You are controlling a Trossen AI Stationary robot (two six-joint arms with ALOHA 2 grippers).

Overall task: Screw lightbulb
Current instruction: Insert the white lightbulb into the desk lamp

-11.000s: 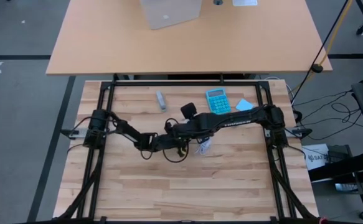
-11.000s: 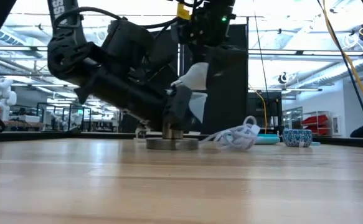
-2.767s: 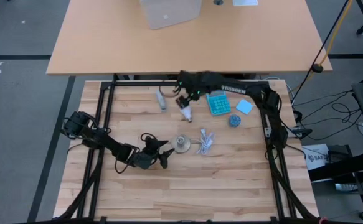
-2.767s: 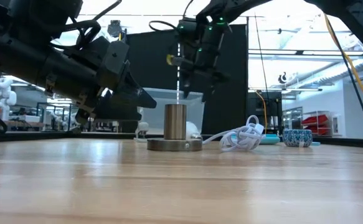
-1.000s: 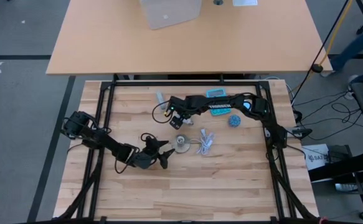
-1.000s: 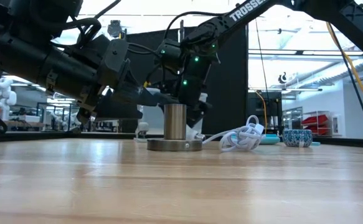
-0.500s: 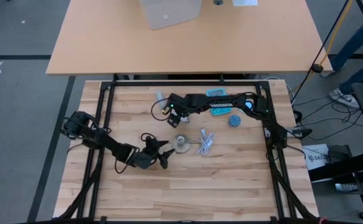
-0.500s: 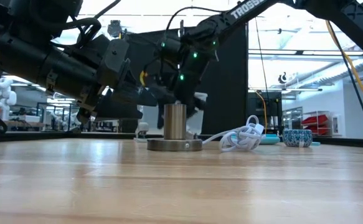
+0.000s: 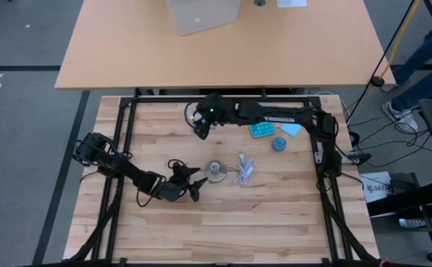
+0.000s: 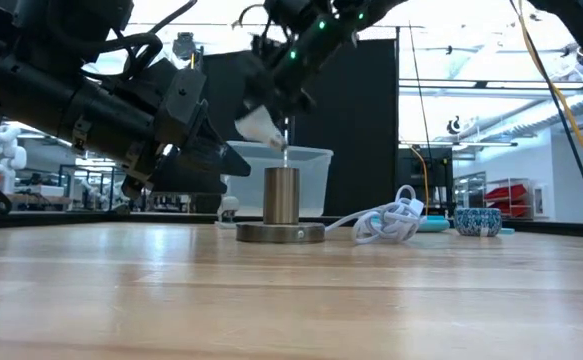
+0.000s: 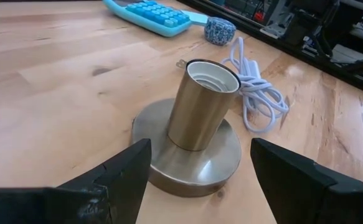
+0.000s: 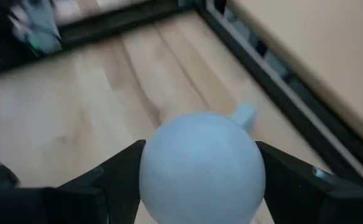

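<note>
Lifted since 0.5 s ago, right gripper (image 9: 201, 130) now sits higher and nearer the table's far edge, fingers clamped on the lightbulb (image 10: 258, 125). In low view the bulb hangs tilted, frosted head up-left, narrower end aimed down-right toward the socket (image 10: 281, 195) mouth but not in it. Right wrist view: rounded head (image 12: 200, 164) fills the gap btwn both fingers. Socket cup stands upright on its round base (image 11: 187, 158), threaded inside showing, nothing in it. Left gripper (image 9: 193, 185) rests low just beside the base, fingers apart, not touching. White cable (image 9: 243, 169) lies near, w/ blue calculator (image 9: 261, 129) further back.
</note>
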